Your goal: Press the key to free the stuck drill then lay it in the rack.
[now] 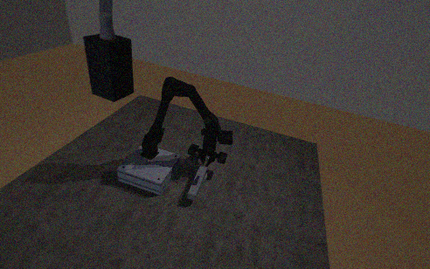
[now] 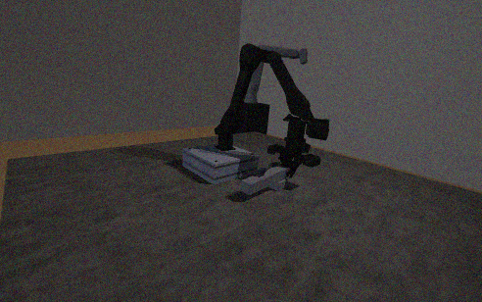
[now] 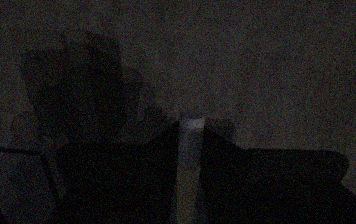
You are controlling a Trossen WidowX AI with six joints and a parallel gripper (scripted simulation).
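Note:
My gripper [image 1: 205, 162] [image 2: 291, 173] [image 3: 186, 127] points down and is shut on a pale grey long piece [image 1: 197, 182] [image 2: 264, 181]. In the wrist view a narrow pale strip with a yellowish part [image 3: 188, 187] shows between the fingers. The pale piece stretches from the fingertips toward the front, and a dark shadow lies apart from its far end, so it seems held a little above the mat. It is too dark and blurred to tell whether this piece is the drill or the body that holds it. I cannot make out the key or the rack.
A pale layered box [image 1: 144, 170] [image 2: 211, 164] stands under the arm's base, to the left of the gripper. Dark shapes or shadows lie between them. A grey mat [image 1: 262, 210] [image 2: 294, 245] spreads under everything. A black block with a grey post [image 1: 109, 67] stands behind.

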